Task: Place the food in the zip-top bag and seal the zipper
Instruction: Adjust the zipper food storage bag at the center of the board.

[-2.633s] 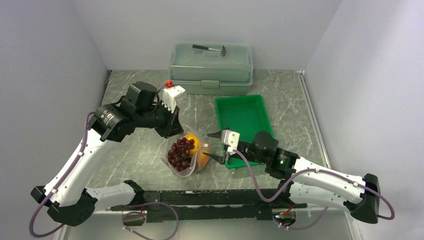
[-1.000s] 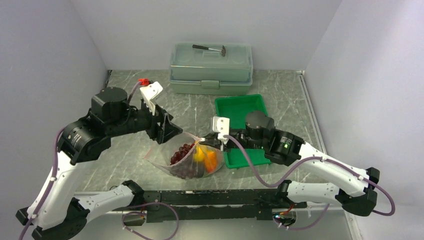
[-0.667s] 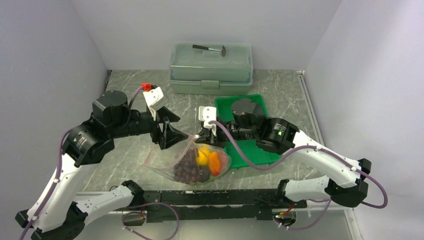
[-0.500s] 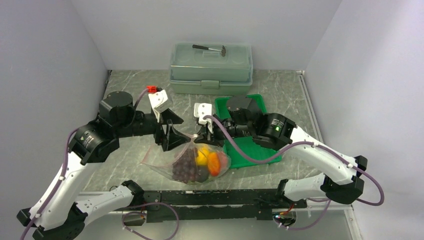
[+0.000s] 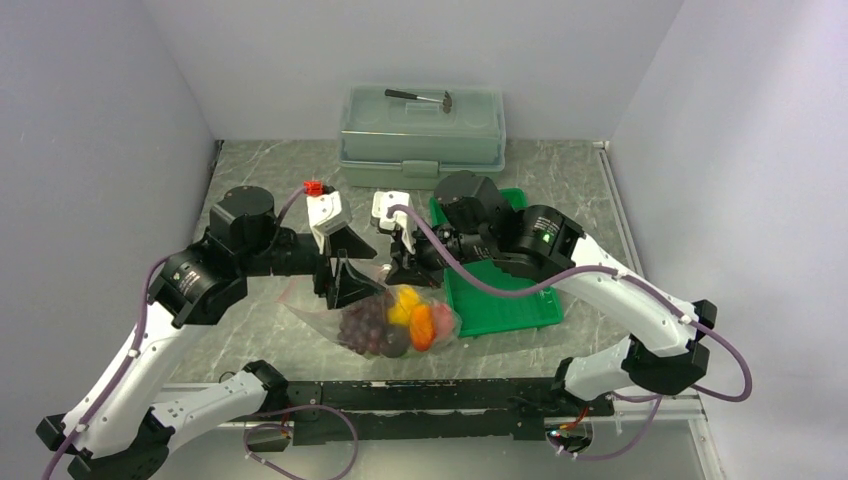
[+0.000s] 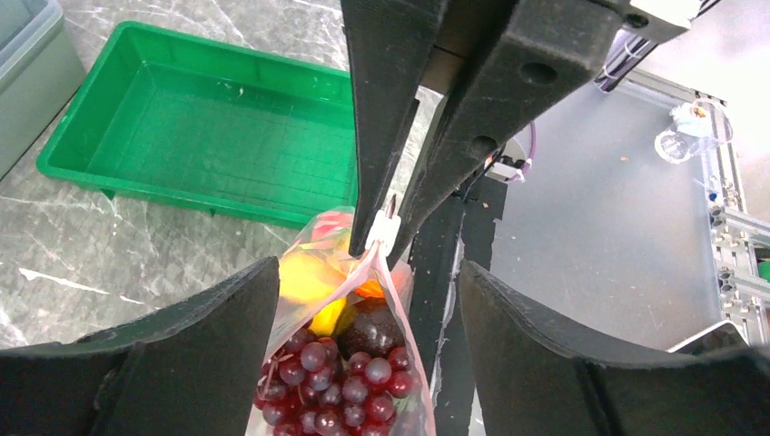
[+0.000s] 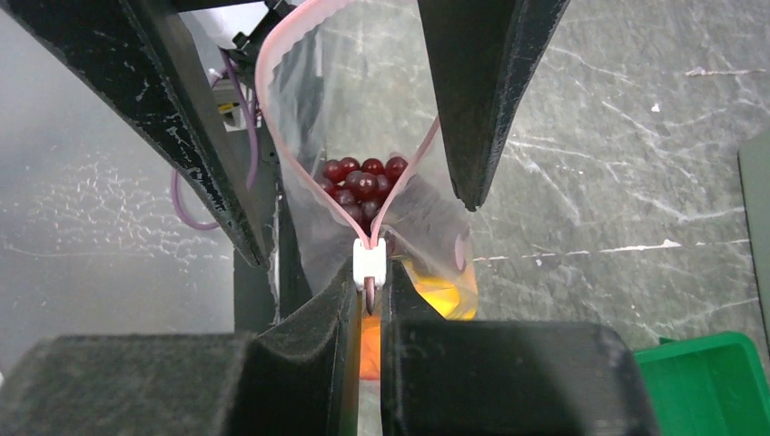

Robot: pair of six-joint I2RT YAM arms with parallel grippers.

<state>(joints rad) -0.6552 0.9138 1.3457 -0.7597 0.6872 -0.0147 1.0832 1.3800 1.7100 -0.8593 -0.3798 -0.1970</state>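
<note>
1. Grey marbled table (image 5: 250, 185) is walled in by plain pale panels, with a grey-green toolbox (image 5: 422, 145) at its far edge and a hammer (image 5: 420, 97) lying on the lid
2. Nearer the arms, a green tray (image 5: 495, 300) sits right of centre, its far end hidden under the right arm
3. Just beside the tray's left wall is the zip-top bag (image 5: 395, 320), its bulging lower part on the table and its mouth end raised between the two grippers
4. Inside the bag are a bunch of dark red grapes (image 5: 362, 328), a yellow fruit (image 5: 405, 300) and an orange one (image 5: 421, 325)
5. The right gripper (image 7: 369, 289) reaches in from the tray side with its fingers pressed together on the white zipper slider (image 7: 370, 259)
6. From the slider the pink zipper track (image 7: 272, 136) splits into two strands that curve apart towards the left gripper, so that stretch of the mouth gapes and the grapes show through it
7. The left gripper (image 6: 368, 272) faces the right one with its fingers spread wide; the bag's top edge passes between them, and neither finger is seen pinching it
</note>
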